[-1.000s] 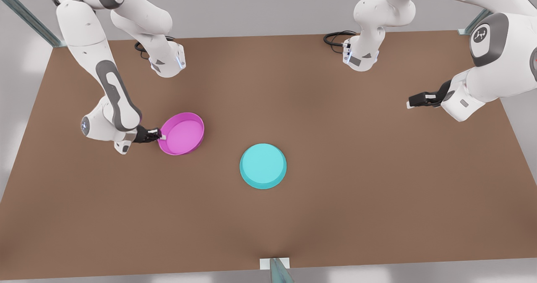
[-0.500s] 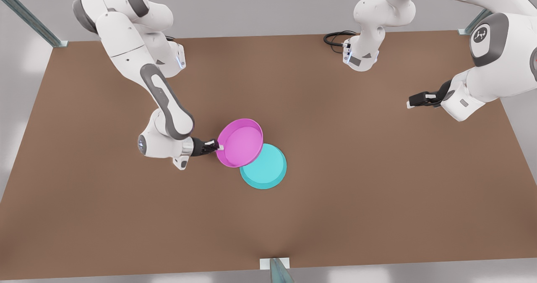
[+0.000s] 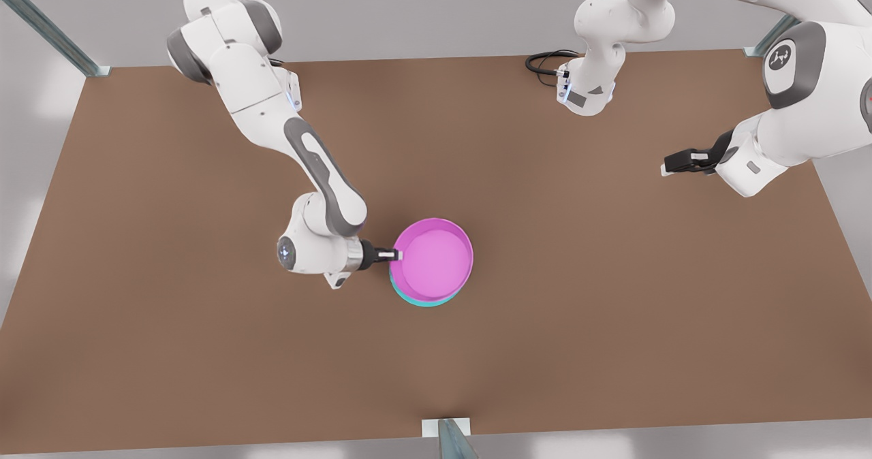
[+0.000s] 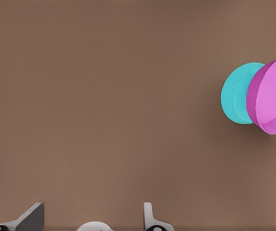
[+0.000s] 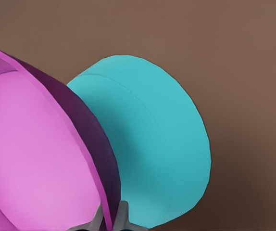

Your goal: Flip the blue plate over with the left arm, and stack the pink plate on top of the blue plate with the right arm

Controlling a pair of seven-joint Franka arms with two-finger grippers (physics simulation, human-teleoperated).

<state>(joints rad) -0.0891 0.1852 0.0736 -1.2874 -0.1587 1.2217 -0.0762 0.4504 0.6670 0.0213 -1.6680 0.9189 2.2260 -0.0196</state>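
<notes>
Right gripper (image 3: 394, 255) clamps the near rim of the pink plate (image 3: 434, 261), one finger inside the rim and one outside; the fingers (image 5: 122, 215) are closed onto it. The plate extends away from the gripper, open side up, held above the blue plate (image 3: 426, 302) and nearly covering it in the front view. The blue plate lies underside up on the table (image 3: 613, 295); whether the two plates touch, I cannot tell.

Left gripper (image 3: 671, 165) waits well away at the front view's right, over bare table, its fingers (image 4: 148, 216) spread apart and holding nothing.
</notes>
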